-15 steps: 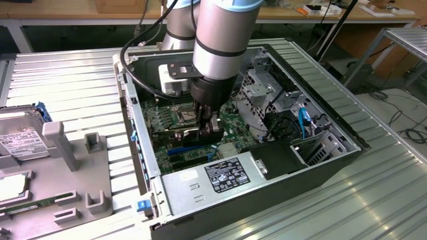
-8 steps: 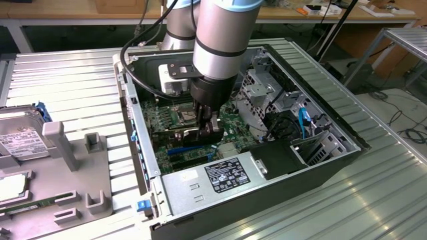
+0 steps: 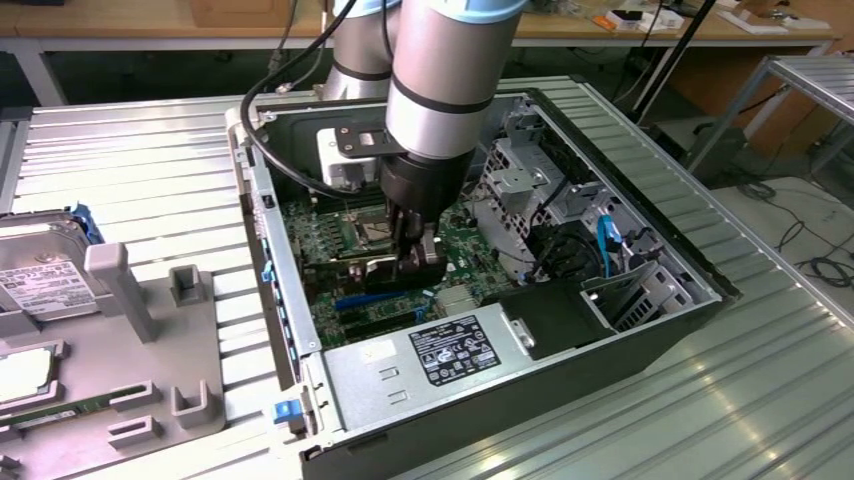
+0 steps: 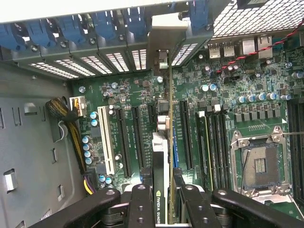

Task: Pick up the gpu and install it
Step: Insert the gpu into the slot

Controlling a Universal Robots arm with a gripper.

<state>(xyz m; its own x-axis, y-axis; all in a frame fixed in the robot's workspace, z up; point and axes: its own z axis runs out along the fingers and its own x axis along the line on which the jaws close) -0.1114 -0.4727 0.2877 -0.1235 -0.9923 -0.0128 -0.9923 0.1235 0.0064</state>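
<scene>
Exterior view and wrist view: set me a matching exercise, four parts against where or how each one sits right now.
Things:
1. gpu
2. hard drive
3. power supply
4. CPU socket

States:
A. lies on the grey tray outside the case
B. clamped edge-on in the gripper, over the motherboard
C. bare, with nothing seated in it
D. fixed in a corner of the case, label facing up

Pairs: 1-B; 2-A; 3-D; 4-C
</scene>
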